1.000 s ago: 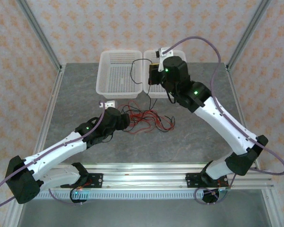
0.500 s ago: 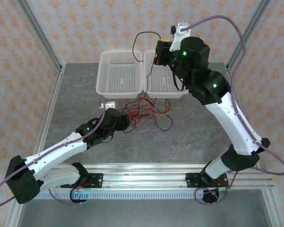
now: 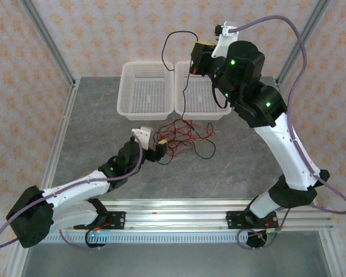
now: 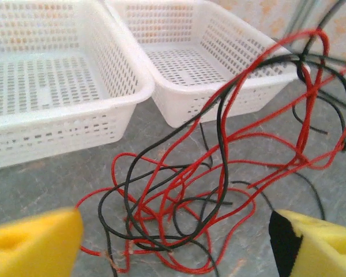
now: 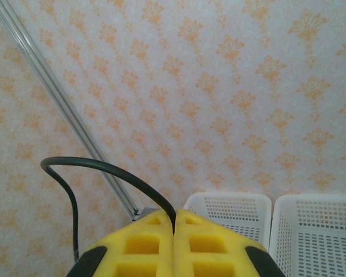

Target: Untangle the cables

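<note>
The cables (image 3: pixel 181 135) are a loose tangle of thin red and black strands on the grey table, just in front of the baskets. My right gripper (image 3: pixel 195 57) is raised high above the right basket and shut on one black cable (image 3: pixel 183 98). That strand loops over the gripper and hangs down to the tangle. In the right wrist view the black cable (image 5: pixel 104 167) comes out from between the closed yellow fingers of the right gripper (image 5: pixel 174 222). My left gripper (image 3: pixel 157 149) stands open just left of the tangle. From the left wrist, the cables (image 4: pixel 179 202) lie beyond the left gripper (image 4: pixel 176 254), nothing between its fingers.
Two white perforated baskets stand side by side at the back of the table, the left basket (image 3: pixel 144 89) and the right basket (image 3: pixel 199 95). In the left wrist view the left basket (image 4: pixel 57 86) and the right basket (image 4: pixel 219 63) sit close behind the tangle.
My right gripper has risen with the black cable, pulling the tangle toward the baskets. My left gripper has opened wider and moved a little toward the tangle.
</note>
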Motion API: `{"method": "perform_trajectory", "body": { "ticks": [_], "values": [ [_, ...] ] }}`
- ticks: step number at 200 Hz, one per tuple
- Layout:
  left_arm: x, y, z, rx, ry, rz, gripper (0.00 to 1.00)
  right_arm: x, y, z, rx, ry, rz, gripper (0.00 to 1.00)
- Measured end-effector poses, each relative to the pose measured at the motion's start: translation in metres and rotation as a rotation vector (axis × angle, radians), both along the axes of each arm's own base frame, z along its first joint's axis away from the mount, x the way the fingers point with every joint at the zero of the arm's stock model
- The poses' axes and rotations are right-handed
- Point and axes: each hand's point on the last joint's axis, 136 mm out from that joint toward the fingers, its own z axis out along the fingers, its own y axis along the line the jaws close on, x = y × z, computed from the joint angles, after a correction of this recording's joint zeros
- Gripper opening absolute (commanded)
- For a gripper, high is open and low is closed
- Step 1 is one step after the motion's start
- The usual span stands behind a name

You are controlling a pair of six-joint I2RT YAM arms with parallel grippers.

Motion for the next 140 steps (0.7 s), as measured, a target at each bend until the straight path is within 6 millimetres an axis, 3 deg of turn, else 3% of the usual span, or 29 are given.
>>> {"method": "perform_trajectory", "body": {
  "ticks": [20, 42, 87, 140],
  "values": [
    [-0.009, -0.006, -0.006, 0.074, -0.126, -0.107, 0.93, -0.001, 0.002, -0.001, 0.0, 0.001, 0.011, 0.0],
    [-0.005, -0.023, 0.007, 0.137, -0.228, -0.219, 0.94, -0.002, 0.004, -0.001, 0.003, 0.004, 0.024, 0.0],
    [0.027, -0.051, 0.031, 0.202, -0.344, -0.346, 0.95, 0.0, 0.012, -0.012, -0.002, 0.031, 0.052, 0.0],
    [0.068, -0.077, 0.023, 0.251, -0.339, -0.468, 0.95, 0.002, 0.019, -0.025, -0.014, 0.061, 0.074, 0.0]
  ]
}}
